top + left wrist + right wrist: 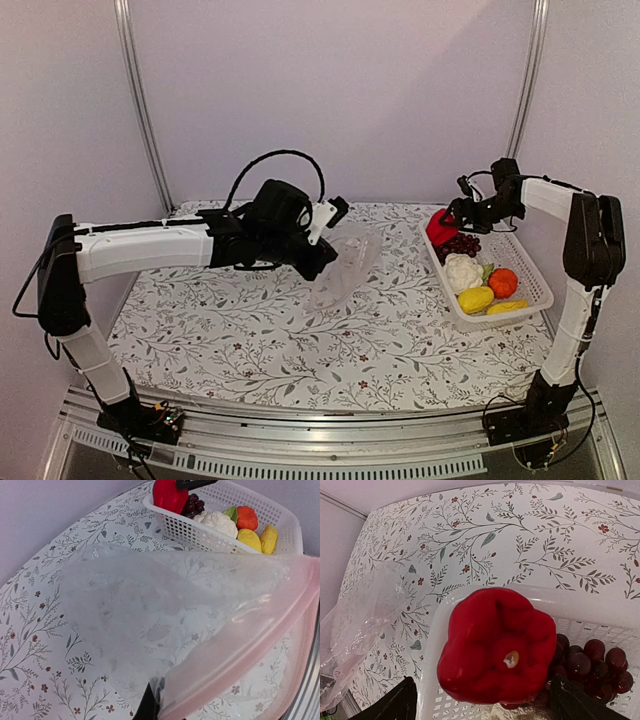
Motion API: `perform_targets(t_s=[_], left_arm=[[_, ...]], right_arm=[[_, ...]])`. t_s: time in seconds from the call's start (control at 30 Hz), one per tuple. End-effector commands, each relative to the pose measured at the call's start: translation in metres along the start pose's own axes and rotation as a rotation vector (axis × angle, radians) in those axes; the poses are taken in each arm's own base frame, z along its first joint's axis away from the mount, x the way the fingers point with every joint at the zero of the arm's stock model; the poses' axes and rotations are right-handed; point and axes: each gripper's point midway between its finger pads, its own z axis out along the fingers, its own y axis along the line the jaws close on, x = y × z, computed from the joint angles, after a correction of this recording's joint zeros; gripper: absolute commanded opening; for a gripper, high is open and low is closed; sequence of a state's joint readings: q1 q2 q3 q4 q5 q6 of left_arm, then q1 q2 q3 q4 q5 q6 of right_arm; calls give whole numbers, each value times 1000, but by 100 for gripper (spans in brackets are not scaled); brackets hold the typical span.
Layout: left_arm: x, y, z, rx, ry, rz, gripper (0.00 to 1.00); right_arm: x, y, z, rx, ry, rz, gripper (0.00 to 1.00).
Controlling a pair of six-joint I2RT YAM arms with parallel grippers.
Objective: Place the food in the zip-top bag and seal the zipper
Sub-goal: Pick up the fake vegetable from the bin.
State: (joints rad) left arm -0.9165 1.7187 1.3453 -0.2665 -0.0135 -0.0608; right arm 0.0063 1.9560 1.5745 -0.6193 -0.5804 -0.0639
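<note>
Right gripper (447, 222) reaches for the red pepper (497, 647) in the white mesh basket (540, 275), upper right of the top view — left gripper (322, 258) pinches the zip-top bag (165, 615).

Mid-table: clear crinkly plastic bag (345, 265), one edge lifted.
In white basket (532, 272): red toy pepper (440, 228) beside dark grapes (462, 244), white cauliflower (462, 272), yellow lemon (476, 299), orange ball (503, 282), banana (508, 307).
</note>
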Motion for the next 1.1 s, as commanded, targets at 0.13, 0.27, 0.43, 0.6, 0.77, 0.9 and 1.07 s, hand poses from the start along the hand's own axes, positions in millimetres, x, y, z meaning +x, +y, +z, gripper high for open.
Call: perform_targets(t_s=[0.13, 0.27, 0.43, 0.6, 0.77, 0.9, 1.07], left_arm=[[-5, -11, -5, 42, -21, 2, 0], [-5, -17, -6, 51, -15, 9, 0], [-8, -17, -8, 42, -33, 11, 0], [-20, -10, -11, 8, -74, 1, 0], [-31, -12, -4, 32, -122, -103, 0], [-37, -10, 8, 36, -133, -212, 0], [-53, -1, 17, 26, -178, -298, 0]], right_arm=[[1, 4, 20, -105, 33, 43, 94], [-5, 7, 24, -135, 29, 54, 84], [-10, 8, 23, -136, 18, 46, 63], [-10, 18, 6, -134, -20, 6, 53], [-9, 39, -34, -98, -108, -87, 49], [-6, 68, -77, -92, -188, -174, 48], [5, 110, -122, -151, -233, -261, 46]])
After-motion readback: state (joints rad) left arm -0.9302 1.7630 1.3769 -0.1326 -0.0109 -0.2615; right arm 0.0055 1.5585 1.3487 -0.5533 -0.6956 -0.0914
